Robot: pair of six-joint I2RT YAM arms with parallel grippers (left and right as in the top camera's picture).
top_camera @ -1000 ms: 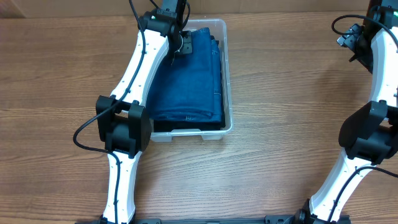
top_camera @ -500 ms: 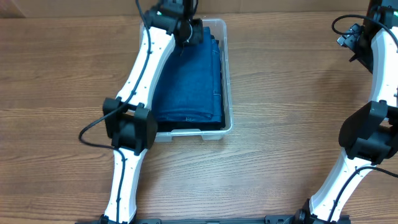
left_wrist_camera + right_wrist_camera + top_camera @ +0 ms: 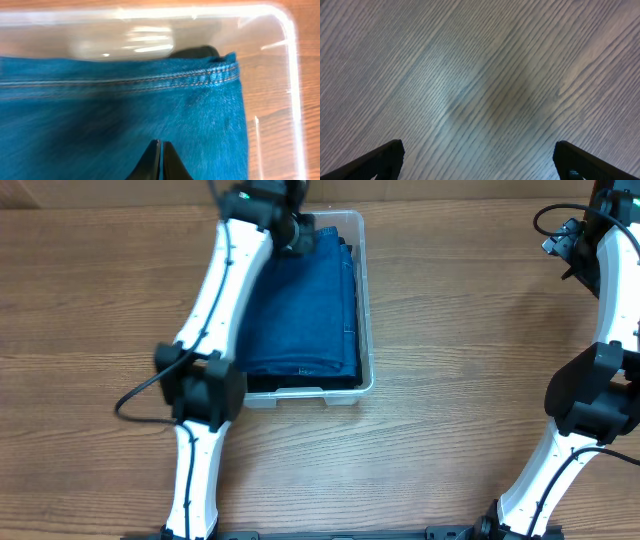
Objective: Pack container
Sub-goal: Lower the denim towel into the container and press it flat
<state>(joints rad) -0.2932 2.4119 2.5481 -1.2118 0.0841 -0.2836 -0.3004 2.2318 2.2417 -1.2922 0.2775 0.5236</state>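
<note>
Squarely under left gripper (image 3: 161,156) — pinched shut, empty — far end of container (image 3: 367,300); right gripper (image 3: 477,150) spread wide, empty, well apart.

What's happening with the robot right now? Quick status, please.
Left gripper shut, nothing held, over jeans. Right gripper open, over table. Container holds the folded jeans. No obstruction seen.

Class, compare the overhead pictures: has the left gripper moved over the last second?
Yes. Judged against the container, which has stayed put, the left gripper has shifted toward its far end wall, away from the robot's base.
</note>
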